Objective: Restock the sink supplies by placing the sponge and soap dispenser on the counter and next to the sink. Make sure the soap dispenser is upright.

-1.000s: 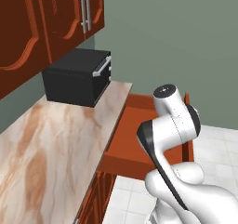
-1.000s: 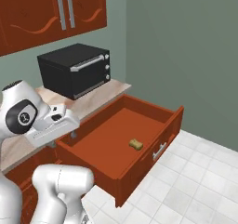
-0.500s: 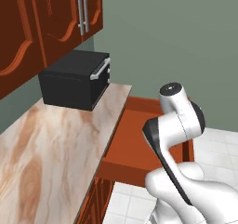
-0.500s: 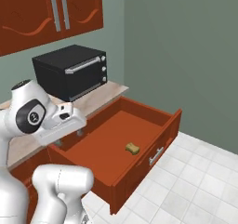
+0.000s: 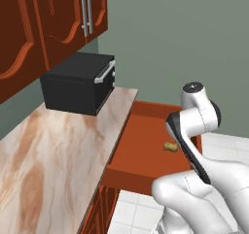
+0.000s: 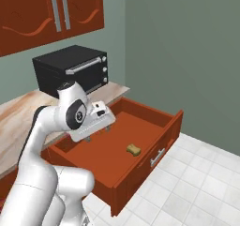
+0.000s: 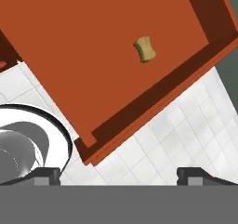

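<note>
White floor tiles (image 6: 197, 183) are spreading out beneath a pulled-out reddish-brown drawer (image 6: 140, 166), which is jutting from the cabinets below the bench (image 5: 53, 165). Nearest to me, the white arm is bending over the drawer, and the tool (image 6: 98, 131) is hanging above the drawer's inner end with its fingers spread wide, gripping nothing; in the hand view the two dark fingertips (image 7: 197, 174) are standing far apart over the tiles. Farther in, the sponge (image 7: 145, 49) is lying alone on the drawer's floor, near the front wall with the silver handle (image 6: 157, 157), well apart from the tool. Beyond, a black microwave (image 5: 80, 82) is sitting on the beige marbled bench against the green wall, under wooden wall cupboards (image 5: 58, 19).
</note>
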You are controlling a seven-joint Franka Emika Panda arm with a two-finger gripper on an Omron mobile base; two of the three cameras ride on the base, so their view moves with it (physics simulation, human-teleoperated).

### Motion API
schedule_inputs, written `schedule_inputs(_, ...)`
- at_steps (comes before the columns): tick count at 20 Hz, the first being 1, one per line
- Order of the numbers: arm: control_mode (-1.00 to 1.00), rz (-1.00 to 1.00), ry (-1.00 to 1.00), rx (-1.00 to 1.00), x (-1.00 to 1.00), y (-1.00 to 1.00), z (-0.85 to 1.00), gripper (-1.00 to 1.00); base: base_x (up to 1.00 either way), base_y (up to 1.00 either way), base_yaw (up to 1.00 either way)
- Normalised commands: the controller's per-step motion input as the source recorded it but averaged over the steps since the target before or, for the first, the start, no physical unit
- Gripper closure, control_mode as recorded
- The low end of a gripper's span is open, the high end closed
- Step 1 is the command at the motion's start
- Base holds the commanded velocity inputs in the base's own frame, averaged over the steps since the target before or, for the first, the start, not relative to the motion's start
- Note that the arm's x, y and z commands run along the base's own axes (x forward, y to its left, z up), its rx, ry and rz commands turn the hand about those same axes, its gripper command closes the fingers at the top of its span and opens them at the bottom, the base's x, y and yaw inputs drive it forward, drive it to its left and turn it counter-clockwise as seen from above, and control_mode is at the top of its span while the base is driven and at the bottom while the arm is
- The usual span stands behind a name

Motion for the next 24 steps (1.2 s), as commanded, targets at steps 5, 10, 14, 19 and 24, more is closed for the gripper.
schedule_inputs(5, -1.00, 0.08, 0.26, 0.00, 0.82, -0.06, -0.67, -1.00, 0.00, 0.00, 0.00)
schedule_inputs(10, -1.00, 0.06, 0.36, 0.00, 0.83, 0.00, -0.82, -1.00, 0.00, 0.00, 0.00)
schedule_inputs(14, -1.00, 0.06, 0.21, 0.01, 0.78, -0.23, -0.63, -1.00, 0.00, 0.00, 0.00)
schedule_inputs(19, -1.00, 0.07, 0.09, 0.03, 0.61, -0.42, -0.33, -1.00, 0.00, 0.00, 0.00)
schedule_inputs(24, -1.00, 0.06, 0.00, 0.05, 0.42, -0.33, -0.46, -1.00, 0.00, 0.00, 0.00)
